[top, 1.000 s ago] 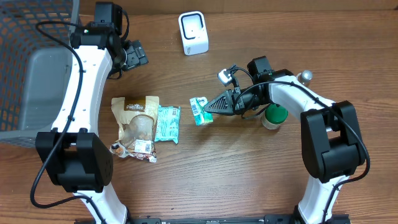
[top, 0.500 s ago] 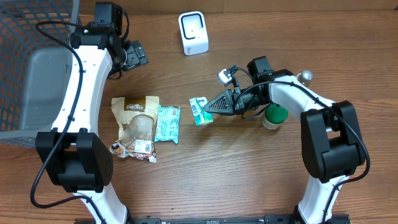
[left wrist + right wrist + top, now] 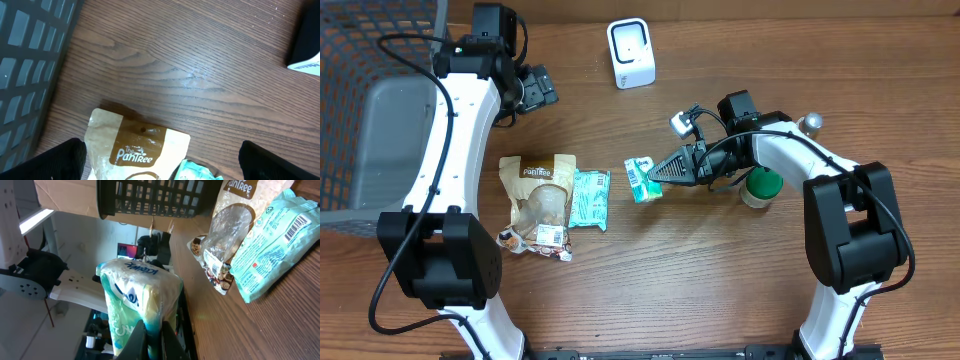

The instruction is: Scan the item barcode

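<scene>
Two arms reach inward: the right gripper point(image 3: 658, 170), forearm stretched sideways, pinches a tissue pack point(image 3: 640, 180); the left gripper point(image 3: 542, 88) hangs wide open near the basket point(image 3: 360, 70).

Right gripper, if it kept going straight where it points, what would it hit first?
Not the teal packet, as the right gripper points nearly level and would pass above it; what it would hit first is unclear.

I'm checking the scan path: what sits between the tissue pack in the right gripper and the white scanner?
Nothing: in the overhead view the stretch from the tissue pack to the white scanner is bare wooden table.
</scene>
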Controlling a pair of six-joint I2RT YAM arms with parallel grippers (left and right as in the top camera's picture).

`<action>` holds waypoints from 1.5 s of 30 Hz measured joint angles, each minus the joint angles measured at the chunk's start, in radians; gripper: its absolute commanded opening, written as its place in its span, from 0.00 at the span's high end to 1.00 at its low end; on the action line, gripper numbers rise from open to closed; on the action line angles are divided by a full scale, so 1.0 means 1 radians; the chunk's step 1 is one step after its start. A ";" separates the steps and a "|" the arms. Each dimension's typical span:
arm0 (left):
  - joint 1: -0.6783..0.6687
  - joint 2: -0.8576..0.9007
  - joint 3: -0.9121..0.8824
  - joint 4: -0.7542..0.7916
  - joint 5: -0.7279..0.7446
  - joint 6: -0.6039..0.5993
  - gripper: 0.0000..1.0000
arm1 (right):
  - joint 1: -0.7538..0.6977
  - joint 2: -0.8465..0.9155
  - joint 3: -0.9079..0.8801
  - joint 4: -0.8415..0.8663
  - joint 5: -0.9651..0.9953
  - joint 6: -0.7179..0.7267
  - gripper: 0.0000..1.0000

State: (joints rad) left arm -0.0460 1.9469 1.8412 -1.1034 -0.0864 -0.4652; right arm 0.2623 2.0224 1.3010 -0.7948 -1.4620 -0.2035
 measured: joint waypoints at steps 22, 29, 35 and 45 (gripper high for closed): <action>0.000 0.000 0.000 0.000 0.000 0.000 0.00 | 0.000 0.000 0.000 0.000 0.105 0.000 0.96; 0.000 0.000 0.000 0.000 0.000 0.000 0.00 | 0.000 0.000 0.000 0.000 0.146 0.000 0.96; 0.000 0.000 0.000 0.000 0.000 0.000 0.00 | 0.000 0.000 0.000 0.000 0.192 0.000 0.96; 0.000 0.000 0.000 0.000 0.000 0.000 0.00 | 0.000 0.000 0.000 0.000 0.257 0.000 0.96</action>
State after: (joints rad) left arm -0.0460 1.9469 1.8412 -1.1034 -0.0860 -0.4652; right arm 0.2626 2.0224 1.3010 -0.7944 -1.2045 -0.2031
